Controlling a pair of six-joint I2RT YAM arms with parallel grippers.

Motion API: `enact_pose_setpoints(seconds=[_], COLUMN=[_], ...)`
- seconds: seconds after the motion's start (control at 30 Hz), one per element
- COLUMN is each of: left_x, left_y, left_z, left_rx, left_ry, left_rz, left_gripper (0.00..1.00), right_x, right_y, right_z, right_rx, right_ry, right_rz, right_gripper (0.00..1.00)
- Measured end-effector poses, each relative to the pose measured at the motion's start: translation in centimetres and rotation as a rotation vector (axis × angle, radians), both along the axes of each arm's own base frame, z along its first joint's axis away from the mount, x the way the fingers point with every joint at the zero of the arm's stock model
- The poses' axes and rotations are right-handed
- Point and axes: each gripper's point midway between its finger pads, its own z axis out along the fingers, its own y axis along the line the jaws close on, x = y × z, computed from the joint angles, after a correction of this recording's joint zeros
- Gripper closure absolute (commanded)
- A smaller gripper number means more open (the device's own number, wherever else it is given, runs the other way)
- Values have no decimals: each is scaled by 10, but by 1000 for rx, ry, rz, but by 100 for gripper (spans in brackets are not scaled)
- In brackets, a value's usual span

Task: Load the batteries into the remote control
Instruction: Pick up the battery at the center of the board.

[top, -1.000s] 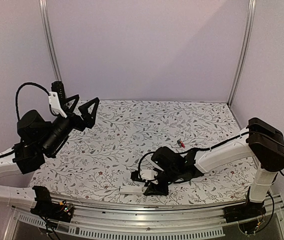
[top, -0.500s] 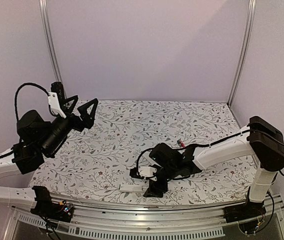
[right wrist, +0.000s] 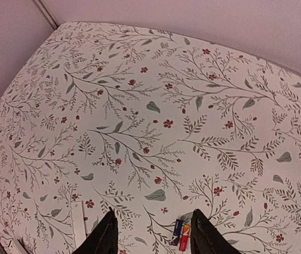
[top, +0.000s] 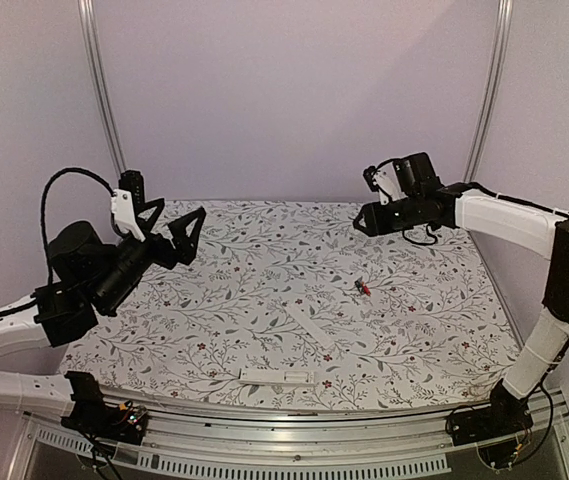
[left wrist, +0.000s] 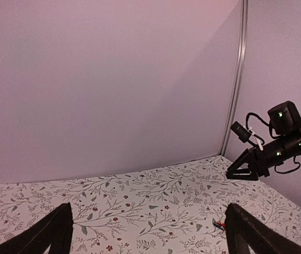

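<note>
The left end effector [top: 179,213] gapes wide; the right end effector [right wrist: 153,222] hangs parted and empty, tiny red-and-dark cylindrical batteries [right wrist: 181,235] showing small in its gap.

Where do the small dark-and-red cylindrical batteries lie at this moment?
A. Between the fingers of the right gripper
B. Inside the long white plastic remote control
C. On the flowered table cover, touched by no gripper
C: the batteries rest on the flowered table cover, while the right gripper and the left gripper hang open in the air, apart from them.
</note>
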Motion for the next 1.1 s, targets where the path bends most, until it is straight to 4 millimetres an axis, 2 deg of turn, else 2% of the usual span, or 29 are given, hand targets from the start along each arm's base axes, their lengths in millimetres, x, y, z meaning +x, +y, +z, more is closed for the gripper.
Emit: enact_pose_setpoints(seconds=[0.07, 0.13, 0.23, 0.3, 0.33, 0.4, 0.47, 0.7, 1.1], left_x=[4, 8, 14, 19, 22, 27, 30, 34, 36], left_y=[-2, -5, -10, -11, -12, -13, -15, -13, -12], left_z=[-5, -12, -21, -28, -32, -38, -43, -44, -42], left_rx=[22, 45, 72, 88, 97, 111, 120, 122, 111], left_ry=[7, 16, 31, 44, 52, 65, 73, 75, 70], left_rz=[1, -4, -13, -13, -14, -15, -20, -24, -30], left_gripper=[0, 0, 0, 0, 0, 0, 0, 0, 0], right_x=[18, 20, 10, 6, 6, 5, 6, 3, -1], right_y=[-36, -52, -62, -63, -63, -64, -64, -67, -68], right_z=[-33, -72, -124, -143, -149, -157, -160, -177, -183], right_rx=[-63, -131, -229, -265, -275, -292, -305, -340, -347], right_ry=[94, 198, 339, 393, 408, 430, 436, 470, 488], right_rz=[-124, -175, -187, -182, -181, -177, -173, -173, -166], right_gripper=[59, 60, 61, 61, 65, 73, 75, 75, 78])
